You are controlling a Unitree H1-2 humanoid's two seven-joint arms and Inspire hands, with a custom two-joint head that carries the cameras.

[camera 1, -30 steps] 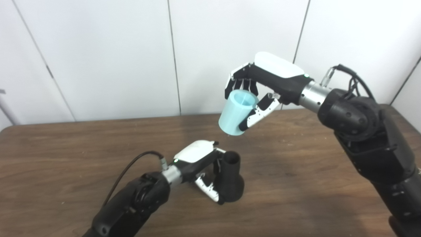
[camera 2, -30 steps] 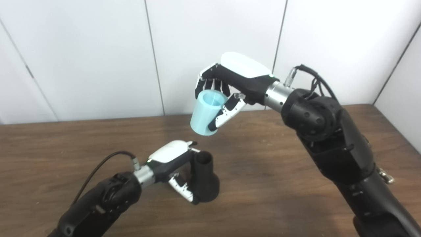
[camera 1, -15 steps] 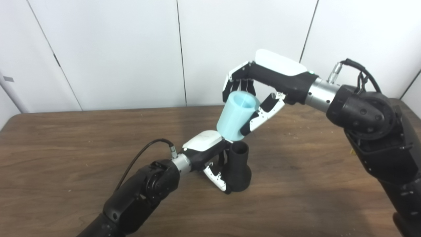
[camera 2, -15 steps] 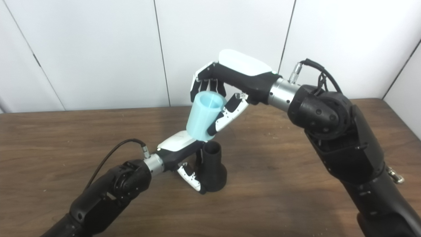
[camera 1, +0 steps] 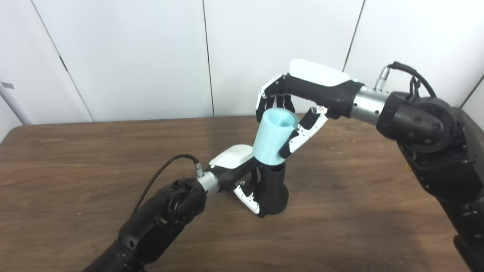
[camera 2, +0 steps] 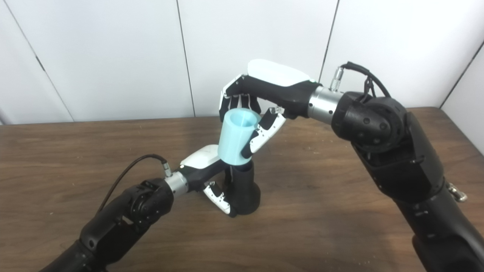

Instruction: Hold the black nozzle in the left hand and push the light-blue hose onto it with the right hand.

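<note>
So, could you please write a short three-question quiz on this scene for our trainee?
1. True or false: the black nozzle stands upright on the table.
2. Which hand holds the blue hose? A) left B) right C) neither
3. Fill in: the hose's lower end sits at the nozzle's ____.

Key: 1 true; 2 B, the right hand, while the left hand grips the nozzle; 3 top.

Black arms, silver wrists, white-backed robot hand (camera 1: 315,88)
</note>
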